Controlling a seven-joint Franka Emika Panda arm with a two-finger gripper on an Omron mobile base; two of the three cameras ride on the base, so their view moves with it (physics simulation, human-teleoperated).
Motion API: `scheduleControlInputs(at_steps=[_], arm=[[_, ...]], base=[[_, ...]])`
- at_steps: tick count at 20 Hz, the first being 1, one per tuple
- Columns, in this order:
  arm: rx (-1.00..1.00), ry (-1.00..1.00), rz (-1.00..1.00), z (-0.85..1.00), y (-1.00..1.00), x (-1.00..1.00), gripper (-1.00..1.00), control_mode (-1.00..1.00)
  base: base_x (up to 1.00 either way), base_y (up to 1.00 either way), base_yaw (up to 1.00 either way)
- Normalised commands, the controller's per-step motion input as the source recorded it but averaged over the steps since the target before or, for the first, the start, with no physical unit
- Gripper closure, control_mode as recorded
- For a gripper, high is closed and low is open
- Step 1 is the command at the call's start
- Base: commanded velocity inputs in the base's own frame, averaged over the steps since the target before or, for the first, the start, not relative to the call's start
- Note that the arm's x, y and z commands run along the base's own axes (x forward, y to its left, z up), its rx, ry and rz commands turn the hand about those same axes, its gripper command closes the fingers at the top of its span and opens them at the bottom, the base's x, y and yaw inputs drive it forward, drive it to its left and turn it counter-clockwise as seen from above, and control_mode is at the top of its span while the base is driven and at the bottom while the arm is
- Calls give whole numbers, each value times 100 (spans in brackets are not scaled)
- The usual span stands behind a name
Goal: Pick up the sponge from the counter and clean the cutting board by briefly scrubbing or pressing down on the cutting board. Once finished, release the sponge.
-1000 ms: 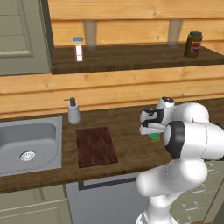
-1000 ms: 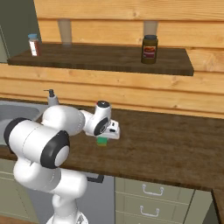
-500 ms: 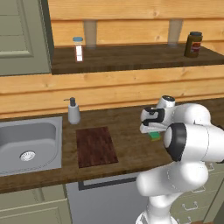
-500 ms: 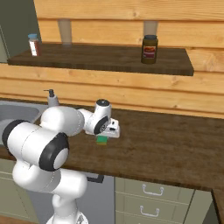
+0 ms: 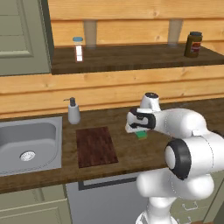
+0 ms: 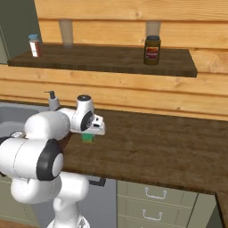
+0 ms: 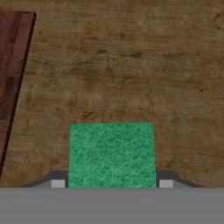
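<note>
My gripper (image 7: 112,183) is shut on the sponge (image 7: 112,155), whose green top sits between the two fingertips (image 7: 57,183). From the left base view the gripper (image 5: 139,130) holds the sponge (image 5: 141,135) just over the counter (image 5: 131,153), a short way right of the cutting board (image 5: 96,146). That dark reddish-brown board lies flat between the sink and the sponge. Its edge (image 7: 11,74) runs along the left of the hand view. In the right base view the sponge (image 6: 87,138) hangs under the gripper (image 6: 90,132).
A grey sink (image 5: 26,144) is set into the counter at the left, with a soap dispenser (image 5: 73,111) behind the board. The higher shelf (image 5: 131,59) carries a small bottle (image 5: 78,48) and a dark jar (image 5: 193,44). Bare worktop (image 6: 169,147) stretches to the right.
The hand has carried the sponge leftward along the counter, closer to the cutting board. The grip has stayed shut on it.
</note>
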Motion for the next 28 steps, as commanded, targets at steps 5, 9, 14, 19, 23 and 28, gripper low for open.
scheduleControlInputs(at_steps=[5, 9, 14, 19, 23, 28], arm=[[-6, 0, 0, 15, 84, -19, 100, -100], [6, 0, 0, -3, 53, -29, 100, -100], [14, 0, 0, -14, 83, -40, 100, -100], [7, 1, 1, -4, 24, -10, 100, -100], [-7, 0, 0, 0, 81, -23, 100, -100], [-16, 0, 0, 0, 91, -16, 100, -100]], base=[[0, 0, 0], [0, 0, 0], [0, 0, 0], [0, 0, 0], [0, 0, 0], [0, 0, 0]])
